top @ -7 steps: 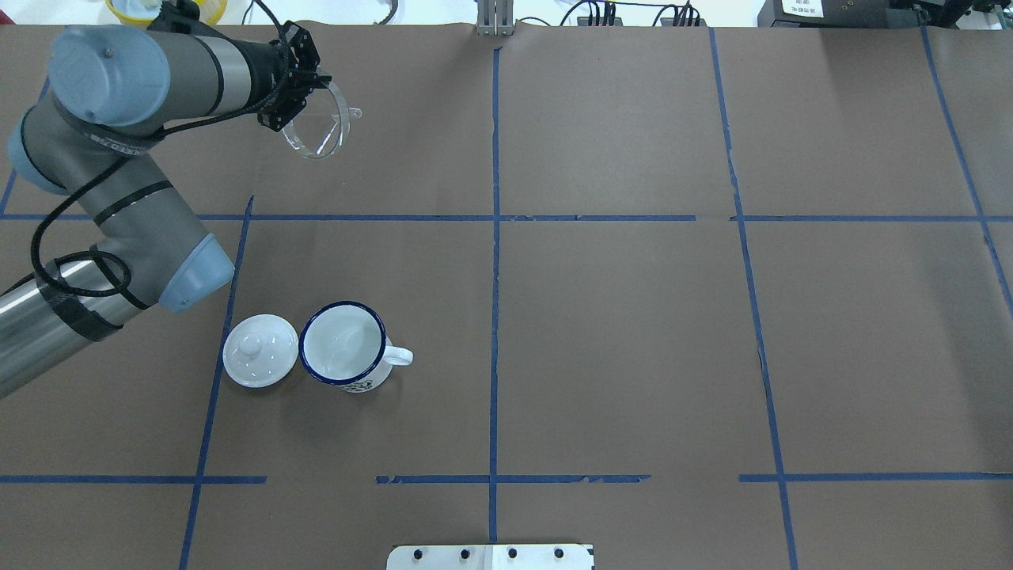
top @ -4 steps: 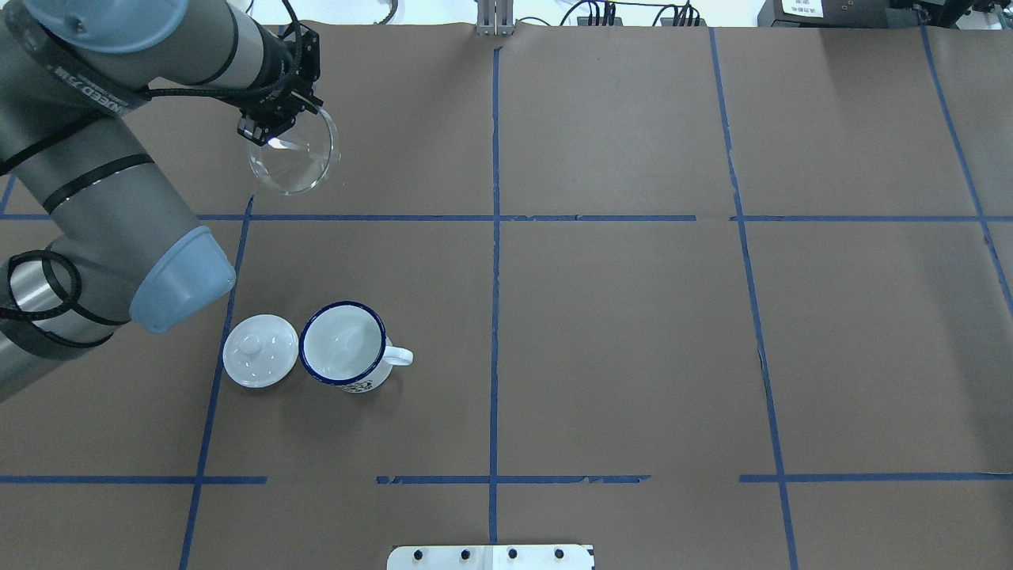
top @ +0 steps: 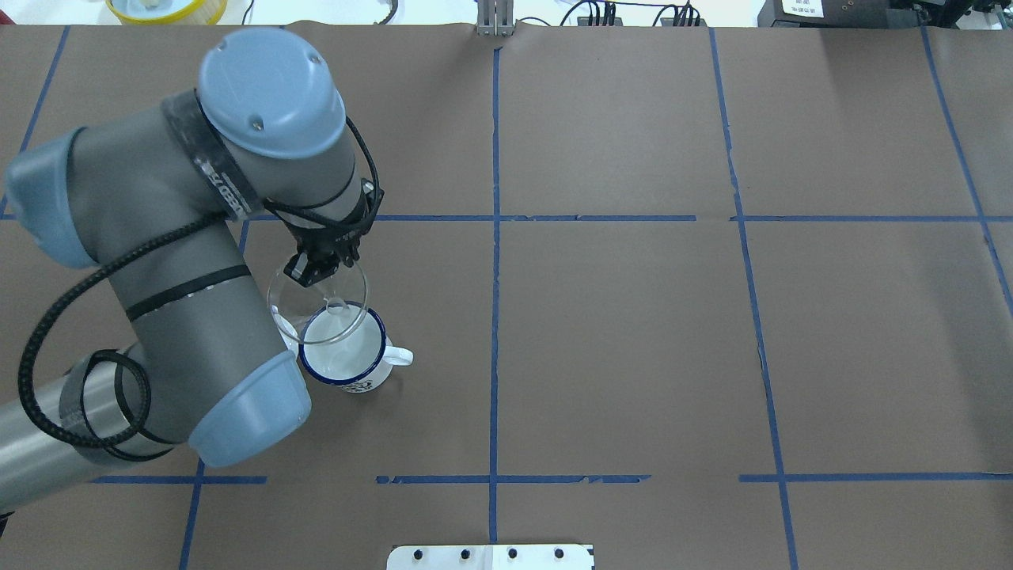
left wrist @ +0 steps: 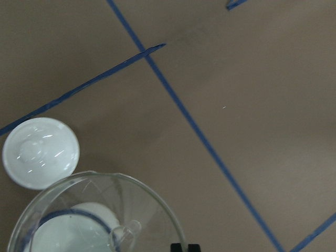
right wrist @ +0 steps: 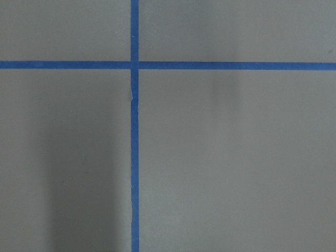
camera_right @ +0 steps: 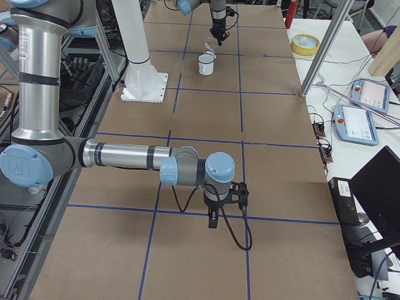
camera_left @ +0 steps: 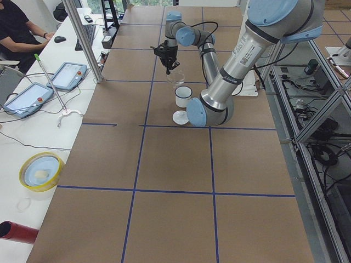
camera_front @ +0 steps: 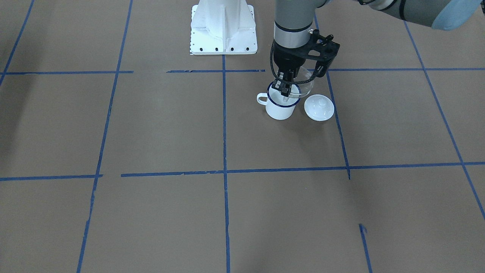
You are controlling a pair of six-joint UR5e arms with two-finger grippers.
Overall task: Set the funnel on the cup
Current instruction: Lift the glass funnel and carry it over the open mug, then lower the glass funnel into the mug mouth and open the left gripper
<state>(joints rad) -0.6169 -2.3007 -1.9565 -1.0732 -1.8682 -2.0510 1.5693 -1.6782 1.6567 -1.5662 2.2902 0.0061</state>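
The clear funnel (top: 316,305) is held by its rim in my left gripper (top: 314,271), mouth up, a little above the table. It hangs over the far-left part of the white blue-rimmed cup (top: 348,358), which stands upright with its handle to the right. The spout sits near the cup's far rim. In the front view the gripper (camera_front: 285,91) and funnel (camera_front: 302,85) are just above the cup (camera_front: 279,109). The left wrist view shows the funnel (left wrist: 94,215) with the cup (left wrist: 58,236) seen through it. My right gripper (camera_right: 212,222) hovers low over bare table far away; it is open.
A white knobbed lid (camera_front: 319,107) lies on the table right beside the cup, on the robot's left side; it also shows in the left wrist view (left wrist: 41,152). The left arm's elbow (top: 245,412) hangs near the cup. A yellow bowl (camera_left: 39,170) sits off the table.
My left arm has swung from the far-left corner toward the cup, carrying the funnel. The funnel has turned mouth-up and now hangs over the cup. The arm now covers most of the lid.
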